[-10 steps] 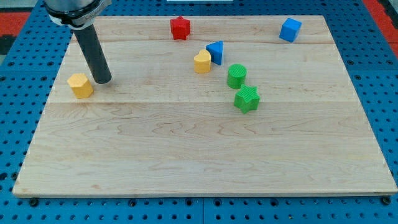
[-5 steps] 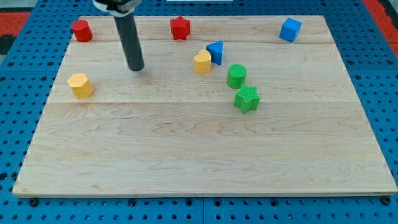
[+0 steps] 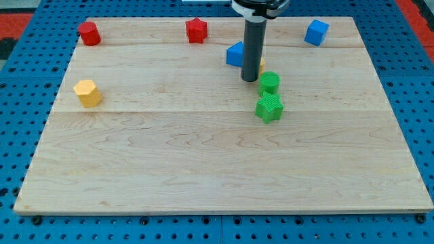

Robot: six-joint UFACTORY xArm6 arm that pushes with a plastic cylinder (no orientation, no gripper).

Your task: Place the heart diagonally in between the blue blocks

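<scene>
Blocks: 2 red point(image 3: 89, 32), 2 blue point(image 3: 316, 32), 2 green point(image 3: 269, 107)

two red blocks point(image 3: 89, 32) point(image 3: 196, 30), two blue blocks point(image 3: 235, 53) point(image 3: 316, 32), two green blocks point(image 3: 269, 82) point(image 3: 269, 107), two yellow blocks point(image 3: 87, 92) point(image 3: 261, 66), on one wooden board point(image 3: 203, 169).

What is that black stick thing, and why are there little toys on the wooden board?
The black stick is the end of a robot arm. It has no hand; my tip just slides on the wooden board and pushes blocks, so nothing is held. One camera looks down at the board. On it lie a red cylinder, a red star, a blue cube, a blue triangle, a yellow hexagon, a green cylinder and a green star. My tip stands between the blue triangle and the green cylinder. A yellow heart peeks out just behind the rod, mostly hidden.
</scene>
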